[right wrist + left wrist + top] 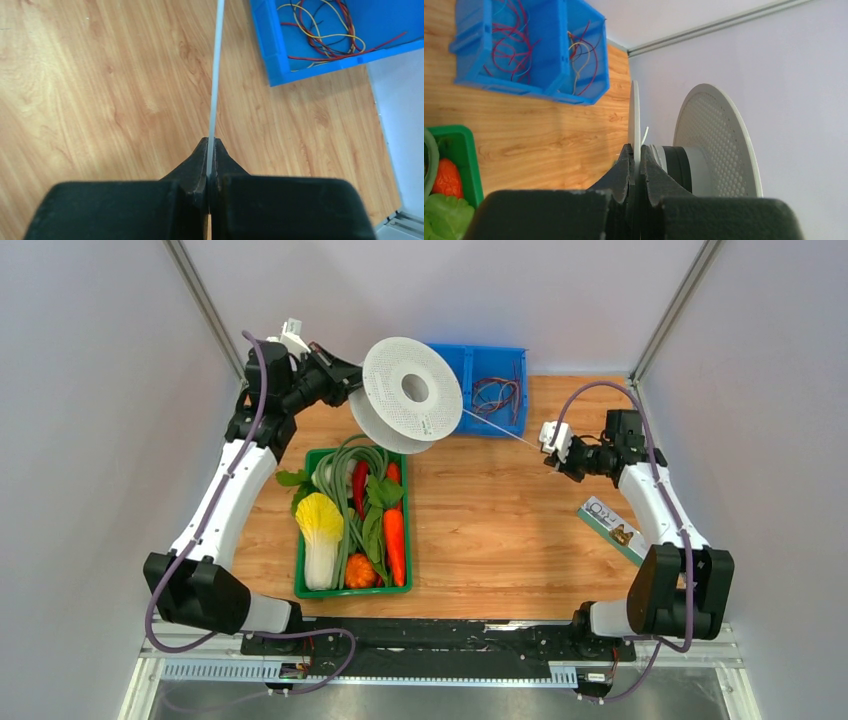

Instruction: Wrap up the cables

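Top external view: set high behind the near edge, looking down on the whole tabletop (500, 530). Left wrist view: close behind the left end effector (635, 152), facing along the far edge. Right wrist view: close behind the right end effector (209, 147), looking down at the tabletop. All three share the blue bin (485, 360).

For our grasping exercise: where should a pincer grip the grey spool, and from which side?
Pinch the spool by one flange's thin rim, edge-on from the left, as the left pincer does: the flat disc suits two jaws, leaving the core free for the white wire.
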{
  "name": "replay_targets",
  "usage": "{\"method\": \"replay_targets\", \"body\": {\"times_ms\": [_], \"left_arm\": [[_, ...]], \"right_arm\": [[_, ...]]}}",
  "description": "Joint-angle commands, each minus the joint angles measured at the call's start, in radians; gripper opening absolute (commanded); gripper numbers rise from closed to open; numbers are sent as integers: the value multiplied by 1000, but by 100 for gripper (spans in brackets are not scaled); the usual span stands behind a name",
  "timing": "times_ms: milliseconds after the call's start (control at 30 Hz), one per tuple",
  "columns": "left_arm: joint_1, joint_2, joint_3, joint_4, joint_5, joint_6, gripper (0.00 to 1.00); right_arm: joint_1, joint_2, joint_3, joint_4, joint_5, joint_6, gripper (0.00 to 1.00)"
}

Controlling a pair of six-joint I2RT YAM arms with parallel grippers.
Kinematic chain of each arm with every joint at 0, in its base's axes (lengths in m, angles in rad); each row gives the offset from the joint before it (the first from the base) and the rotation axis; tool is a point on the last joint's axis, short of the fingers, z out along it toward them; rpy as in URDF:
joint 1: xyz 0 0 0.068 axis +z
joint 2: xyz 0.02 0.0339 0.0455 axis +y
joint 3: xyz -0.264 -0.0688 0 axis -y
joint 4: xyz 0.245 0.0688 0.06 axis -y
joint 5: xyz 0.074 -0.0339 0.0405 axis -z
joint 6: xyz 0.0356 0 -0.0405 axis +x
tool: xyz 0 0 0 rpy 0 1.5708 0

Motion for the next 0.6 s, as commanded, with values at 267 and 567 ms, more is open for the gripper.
{"method": "replay_targets", "body": {"times_ms": [267, 567], "left_arm": [[29, -30, 67, 443, 103, -74, 0], [26, -26, 141, 528, 146, -48, 0]], "right_arm": [[-17, -83, 25, -40, -13, 137, 77], [75, -130, 30, 196, -22, 513, 100]]}}
